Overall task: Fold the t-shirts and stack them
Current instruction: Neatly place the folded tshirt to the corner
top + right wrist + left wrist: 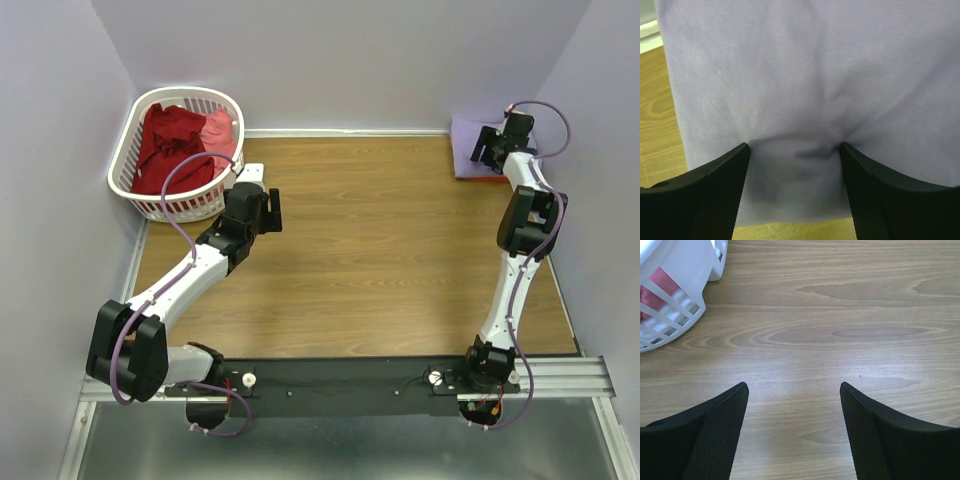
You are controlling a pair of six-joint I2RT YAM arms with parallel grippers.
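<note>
A folded lavender-purple t-shirt (468, 142) lies at the table's far right corner on top of an orange one whose edge (478, 178) shows beneath. My right gripper (490, 148) is open and presses down on the lavender shirt (800, 75), both fingertips (742, 150) denting the cloth. A dark red t-shirt (172, 148) and a pink one (218, 126) lie crumpled in the white laundry basket (135, 195). My left gripper (272, 210) is open and empty above bare wood, just right of the basket (675, 290).
The wooden table (380, 250) is bounded by purple walls at the back and both sides. The black rail (340, 380) with the arm bases runs along the near edge.
</note>
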